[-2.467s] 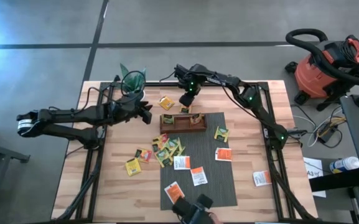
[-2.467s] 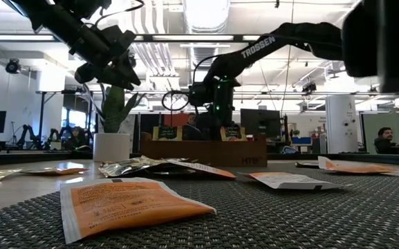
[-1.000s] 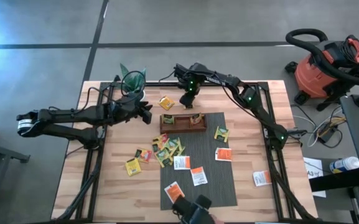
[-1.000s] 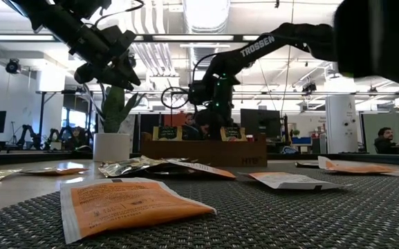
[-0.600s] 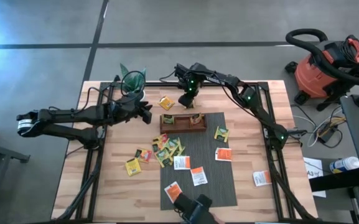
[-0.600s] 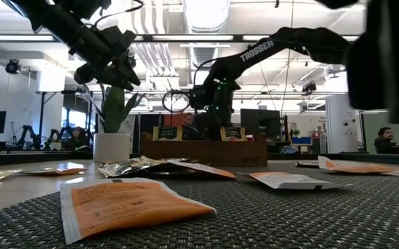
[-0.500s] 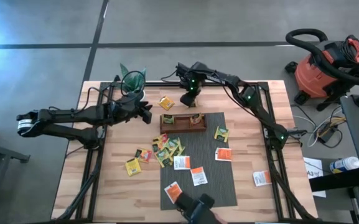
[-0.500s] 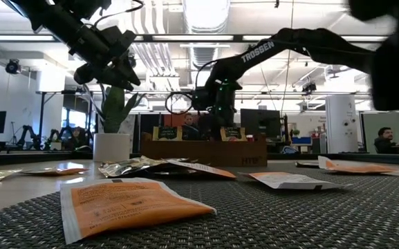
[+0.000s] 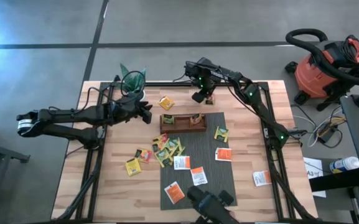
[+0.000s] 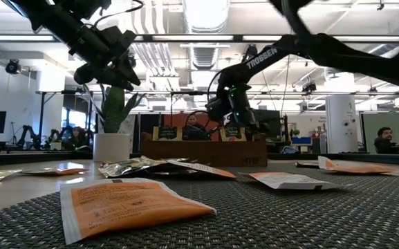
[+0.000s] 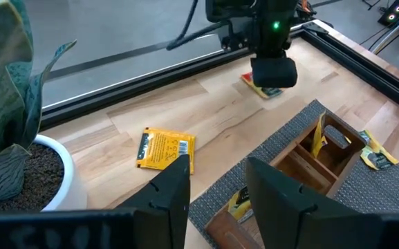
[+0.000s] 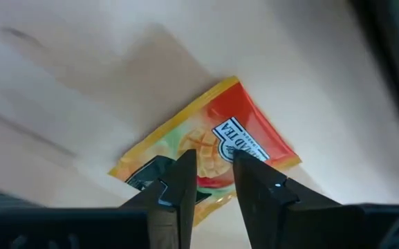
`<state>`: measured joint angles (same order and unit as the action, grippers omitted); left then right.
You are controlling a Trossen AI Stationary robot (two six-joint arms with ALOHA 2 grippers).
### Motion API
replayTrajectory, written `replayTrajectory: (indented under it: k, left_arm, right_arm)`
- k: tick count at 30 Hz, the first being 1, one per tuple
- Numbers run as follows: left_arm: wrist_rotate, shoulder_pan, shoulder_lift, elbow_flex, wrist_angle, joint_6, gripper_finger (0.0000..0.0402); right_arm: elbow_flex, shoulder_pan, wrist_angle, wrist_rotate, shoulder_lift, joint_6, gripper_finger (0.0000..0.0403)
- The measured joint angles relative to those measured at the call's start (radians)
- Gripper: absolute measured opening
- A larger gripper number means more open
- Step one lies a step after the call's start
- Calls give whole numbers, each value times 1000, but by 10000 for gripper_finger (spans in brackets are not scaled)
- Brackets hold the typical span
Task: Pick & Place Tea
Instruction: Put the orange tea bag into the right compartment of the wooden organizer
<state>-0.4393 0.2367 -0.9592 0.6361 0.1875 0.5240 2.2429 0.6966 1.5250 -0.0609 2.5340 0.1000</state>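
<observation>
Right claw hangs over the back of the counter, just behind the wooden tray. Its fingers stand parted, holding nothing, directly above a red-and-yellow sachet lying flat on the wood. Contact with it cannot be judged. Left claw waits open near the potted plant. Most tea sachets lie scattered on the grey mat; two stand in the tray.

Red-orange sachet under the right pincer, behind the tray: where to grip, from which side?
From straight above, across a free edge. The red-orange sachet lies flat on bare wood with nothing touching it, and the right pincer is already poised over it, fingers parted.
</observation>
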Motion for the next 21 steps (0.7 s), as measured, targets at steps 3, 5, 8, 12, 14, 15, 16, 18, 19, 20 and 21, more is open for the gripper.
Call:
replayTrajectory:
  k: [3,5,8,12,14,15,16,18,19,20,21]
  left_arm:
    - [0,0,0,0,0,0,135]
    - [0,0,0,0,0,0,135]
    - [0,0,0,0,0,-9,135]
    - [0,0,0,0,0,-26,135]
    - [13,1,0,0,-1,-27,135]
    - [27,4,0,2,-1,-33,135]
    - [51,7,-1,6,-1,-44,135]
    - [99,14,-10,25,-12,-75,135]
    - [114,18,-18,40,-11,-95,135]
    - [121,21,-30,56,-12,-120,135]
    - [125,24,-46,73,-13,-148,135]
  right_arm:
    - [-2,3,-22,3,-25,-10,95]
    - [-3,1,-73,9,-68,8,95]
    - [-23,-1,-145,11,-142,62,95]
    - [-119,3,-206,-34,-233,98,95]
    - [-209,3,-252,-45,-297,114,95]
    - [-262,4,-280,-43,-335,118,95]
    - [-324,4,-313,-36,-371,123,95]
    - [-454,5,-385,6,-439,134,95]
    - [-520,7,-425,31,-473,145,94]
    - [-580,9,-466,54,-506,165,92]
    - [-637,12,-511,63,-538,186,90]
